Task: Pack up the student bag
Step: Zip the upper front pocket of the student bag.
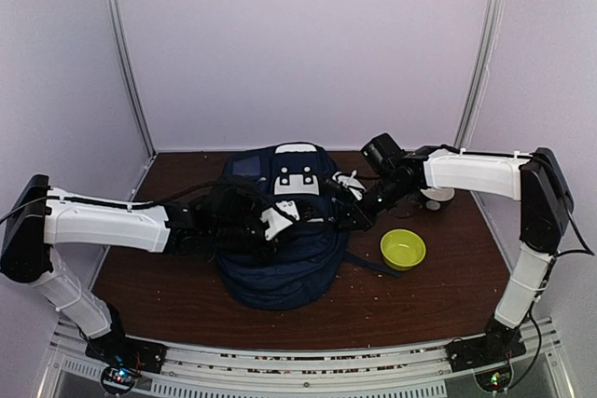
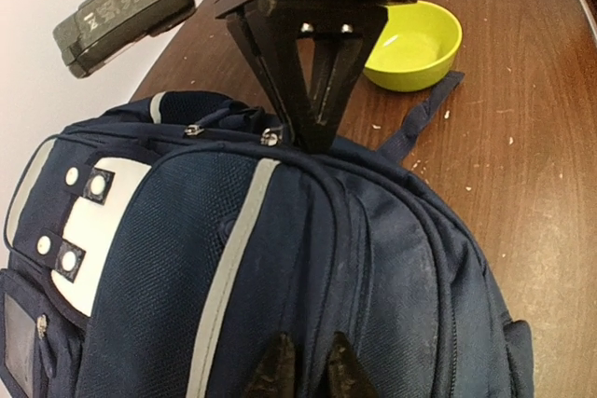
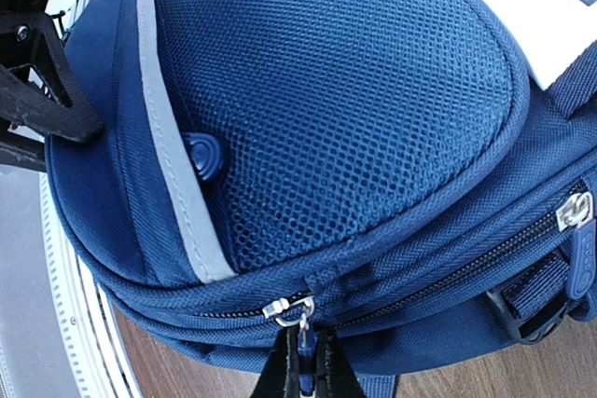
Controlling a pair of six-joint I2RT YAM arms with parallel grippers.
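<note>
While the student bag [image 1: 280,272] lies on the crumb-flecked brown table [image 1: 438,300] inside pale walls [image 1: 308,44], my left gripper [image 2: 310,367] pinches its fabric, my right gripper [image 3: 306,365] clamps its zipper pull [image 3: 302,316], and a lime bowl [image 1: 403,249] sits right of the bag.

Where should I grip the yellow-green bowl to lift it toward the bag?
Grip the bowl by its rim from above, one finger inside the wall, one outside. It stands upright and empty beside the student bag, so the rim is free; the side away from the bag's strap looks clearest. The right tool is nearer but is shut on a zip pull.
</note>
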